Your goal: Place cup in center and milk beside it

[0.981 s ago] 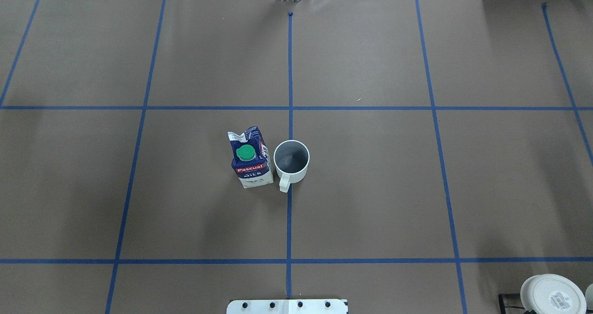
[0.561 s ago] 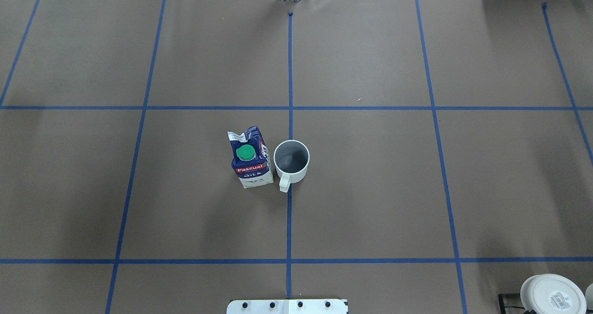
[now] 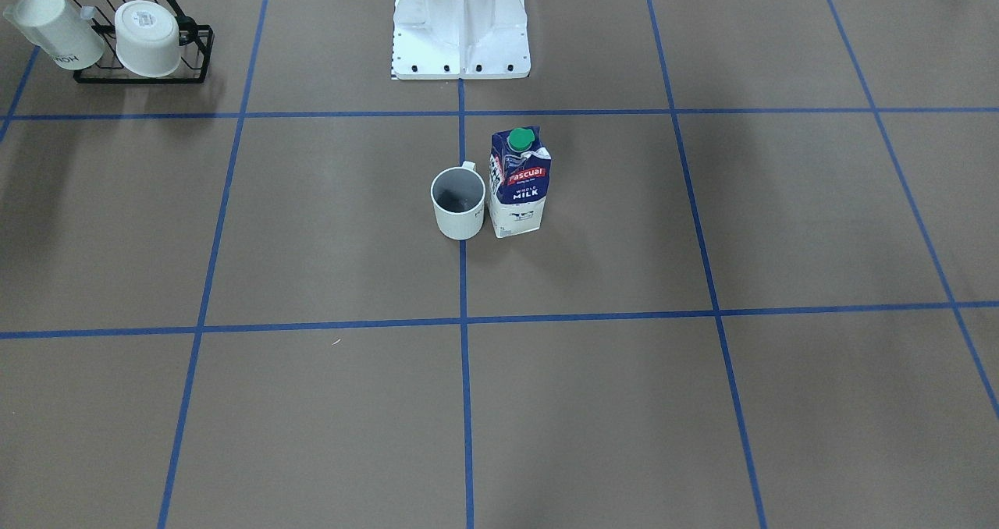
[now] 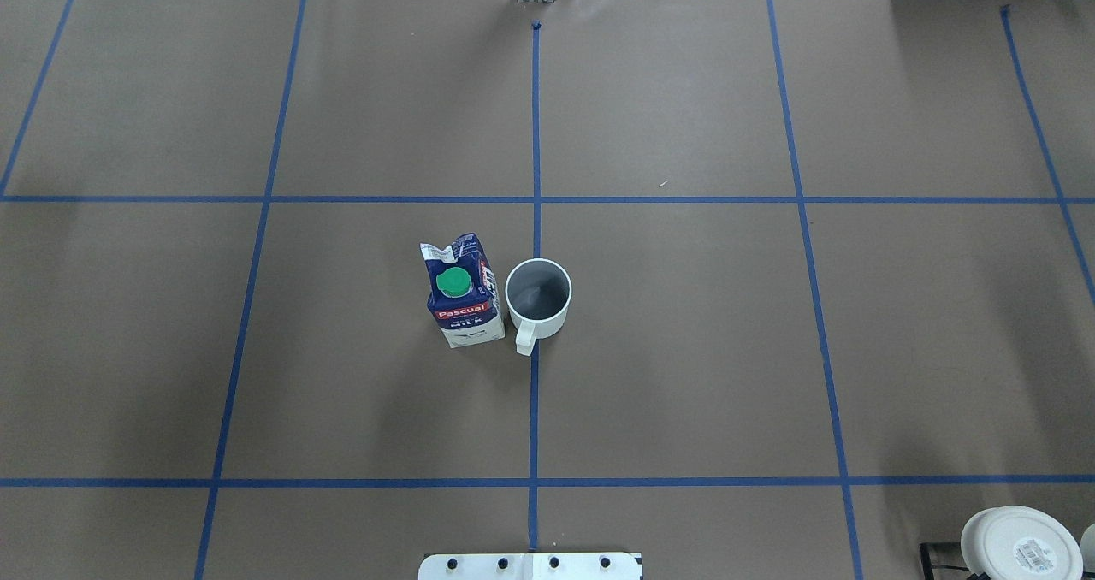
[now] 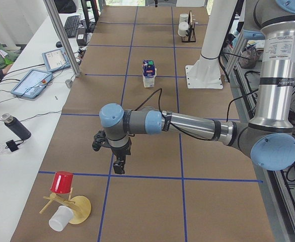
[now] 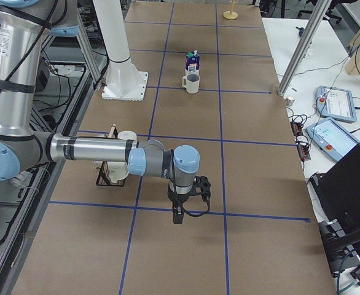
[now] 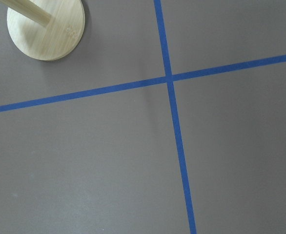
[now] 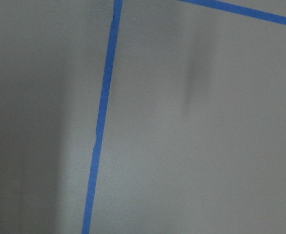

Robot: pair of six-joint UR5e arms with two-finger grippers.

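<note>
The white cup (image 4: 538,298) stands upright on the centre blue line, its handle toward the robot. It also shows in the front view (image 3: 459,203) and the right view (image 6: 191,83). The blue-and-white milk carton (image 4: 462,298) with a green cap stands upright right beside it, on the robot's left (image 3: 519,186) (image 5: 148,74). My left gripper (image 5: 118,166) hangs over the table far to the left, empty space under it. My right gripper (image 6: 177,214) hangs far to the right. Both show only in side views, so I cannot tell if they are open or shut.
A black rack (image 3: 140,69) with two other white cups sits at the robot's right near corner (image 6: 112,172). A wooden stand (image 5: 72,209) with a red cup and a white cup is at the far left; its base shows in the left wrist view (image 7: 45,27). The robot's base (image 3: 460,37) is at the near edge.
</note>
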